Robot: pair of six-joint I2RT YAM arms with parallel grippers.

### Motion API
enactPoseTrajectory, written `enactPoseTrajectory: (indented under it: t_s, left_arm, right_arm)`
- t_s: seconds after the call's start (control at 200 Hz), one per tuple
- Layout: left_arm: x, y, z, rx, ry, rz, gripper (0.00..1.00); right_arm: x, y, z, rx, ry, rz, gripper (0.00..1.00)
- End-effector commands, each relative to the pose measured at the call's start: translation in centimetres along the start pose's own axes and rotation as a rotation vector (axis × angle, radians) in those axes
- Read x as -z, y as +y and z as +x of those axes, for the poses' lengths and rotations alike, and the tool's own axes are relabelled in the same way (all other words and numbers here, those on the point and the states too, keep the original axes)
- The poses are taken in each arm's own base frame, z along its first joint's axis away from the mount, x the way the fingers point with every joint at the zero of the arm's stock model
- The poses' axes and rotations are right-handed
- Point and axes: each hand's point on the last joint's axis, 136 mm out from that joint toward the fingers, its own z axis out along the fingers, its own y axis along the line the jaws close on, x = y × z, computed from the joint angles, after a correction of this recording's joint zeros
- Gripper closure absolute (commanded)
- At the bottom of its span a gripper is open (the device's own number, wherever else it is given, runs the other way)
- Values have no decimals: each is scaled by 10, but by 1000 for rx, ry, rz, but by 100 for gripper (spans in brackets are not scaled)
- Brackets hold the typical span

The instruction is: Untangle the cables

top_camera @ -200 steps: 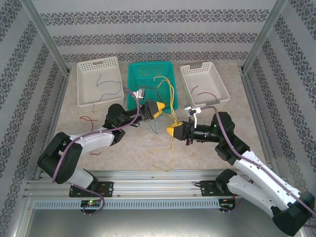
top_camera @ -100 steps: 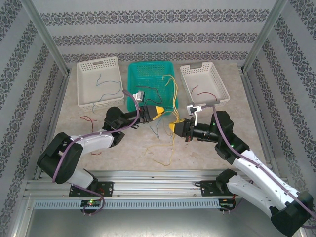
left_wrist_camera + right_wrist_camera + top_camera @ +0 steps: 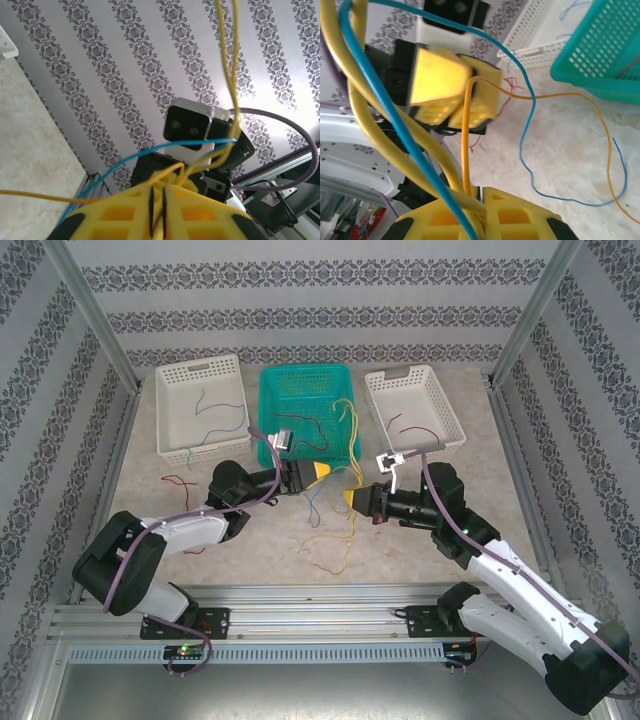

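The cables hang in a tangle between my two grippers in front of the teal basket (image 3: 272, 390). Yellow cables (image 3: 352, 435) run up into the basket and loop down onto the table (image 3: 330, 540). A blue cable (image 3: 315, 502) droops between them. My left gripper (image 3: 322, 472) is shut on a thin yellow-orange cable (image 3: 172, 174), with the blue cable (image 3: 130, 159) crossing just above it. My right gripper (image 3: 350, 497) faces it closely, shut on a bundle of yellow cables (image 3: 442, 152). The yellow-orange strand (image 3: 466, 145) rises from its jaws, and a blue cable (image 3: 385, 115) lies over them.
A white basket (image 3: 172, 380) at the back left holds blue-grey cables. Another white basket (image 3: 440, 405) at the back right holds a red cable. A loose red cable (image 3: 180, 480) lies on the table left of my left arm.
My left gripper has closed on a yellow-orange cable. Both grippers have shifted slightly, and the hanging loops have shifted a little and rearranged.
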Motion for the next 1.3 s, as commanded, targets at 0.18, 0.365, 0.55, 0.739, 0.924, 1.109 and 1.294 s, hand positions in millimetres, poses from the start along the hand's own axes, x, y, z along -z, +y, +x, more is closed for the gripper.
enactPoseTrajectory:
  t_s: [0.18,0.365,0.55,0.739,0.924,1.109,1.294]
  left_arm:
    - [14,-4,25,-87,67,-59,91]
    - [31,0,29,-199,113,-283,80]
    - [56,8,22,-266,143,-501,69]
    - [84,14,8,-310,159,-711,62]
    - [108,24,0,-350,176,-857,55]
    - [122,37,1,-355,183,-923,53]
    - [136,26,-13,-402,103,-965,46]
  right_arm:
    - [1,-75,23,-113,103,367,96]
    - [7,-112,38,-152,157,553,87]
    - [11,-124,36,-159,169,639,64]
    - [15,-119,16,-113,156,680,50]
    - [23,-107,-14,-31,146,724,47]
    - [12,-107,-24,0,193,736,46]
    - [-54,-104,-45,55,297,655,46]
